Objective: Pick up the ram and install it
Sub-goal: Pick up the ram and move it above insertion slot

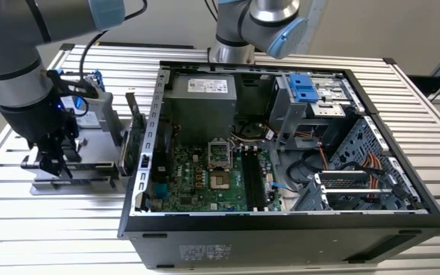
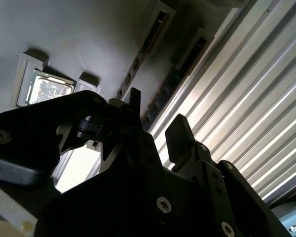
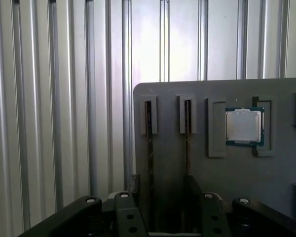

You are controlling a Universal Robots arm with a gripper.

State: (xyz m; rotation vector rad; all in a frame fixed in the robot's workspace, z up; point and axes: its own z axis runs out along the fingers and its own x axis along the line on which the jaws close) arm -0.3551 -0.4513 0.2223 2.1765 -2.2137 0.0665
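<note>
**A:** Exterior view first: where is the tool?

**B:** The tool (image 1: 52, 165) hangs low over a grey tray (image 1: 75, 184) on the counter (image 1: 36, 229). That is at 9 o'clock from the open case (image 1: 281, 243).

**A:** Is it gripping anything?

**B:** No. In both wrist views its fingers (image 2: 180, 133) stand apart with nothing between them.

**A:** And the ram?

**B:** It is in the tray, outside the case. In the first wrist view the ram (image 3: 148, 129) stands on edge in a tray slot. A second stick (image 3: 187, 129) stands in the slot just beside it. The tool sits above that pair, and I can't tell which stick it is over.

**A:** What else is in the tray?

**B:** A processor (image 3: 243, 125) lies flat in a pocket near the second stick.

**A:** And inside the case?

**B:** The motherboard (image 1: 197, 183) lies toward 7 o'clock in the case. Long black slots (image 1: 254, 180) run along its 3 o'clock edge.
</note>
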